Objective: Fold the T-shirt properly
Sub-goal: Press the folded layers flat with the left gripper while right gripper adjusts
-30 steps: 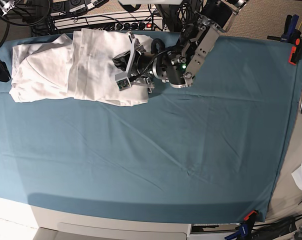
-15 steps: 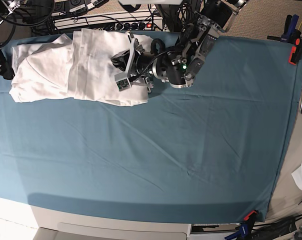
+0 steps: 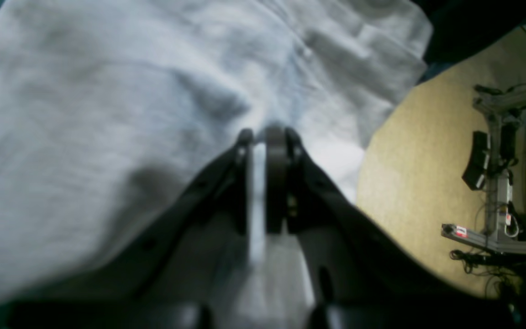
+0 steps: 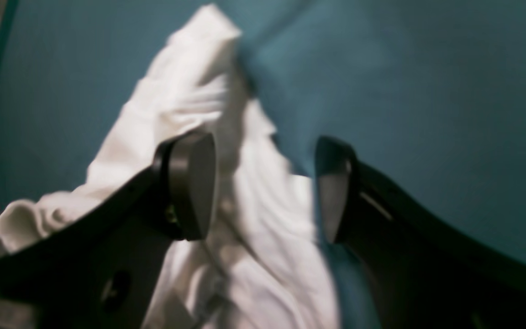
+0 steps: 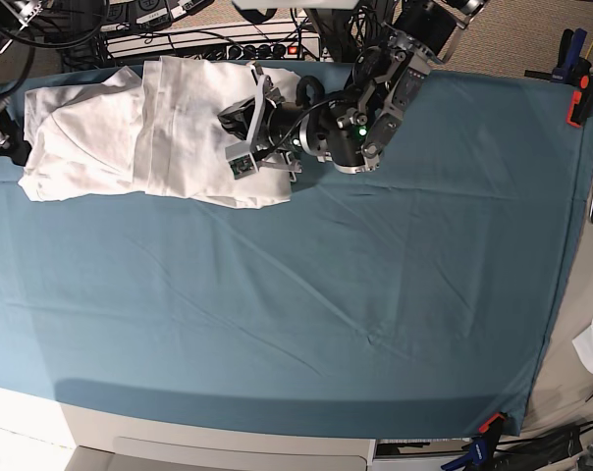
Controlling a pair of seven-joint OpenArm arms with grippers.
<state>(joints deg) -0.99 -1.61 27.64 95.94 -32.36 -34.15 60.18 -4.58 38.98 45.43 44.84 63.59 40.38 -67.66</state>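
A: With its pads pressed together on a pinch of white cloth, the left gripper (image 3: 265, 137) holds the T-shirt (image 5: 179, 118) near its right edge, probably to drag a fold over.

B: Right gripper (image 4: 263, 183)?

A: Fingers wide apart, nothing held, hovering at the shirt's other end, likely lining up a grab.

B: Shirt location?

A: Bunched along the far left of the teal cover (image 5: 375, 294).

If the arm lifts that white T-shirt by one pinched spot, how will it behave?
The T-shirt will probably drape limply; it is thin and creased. Its stacked folds may slide apart. The left gripper pinches only a small ridge, so the rest should hang.
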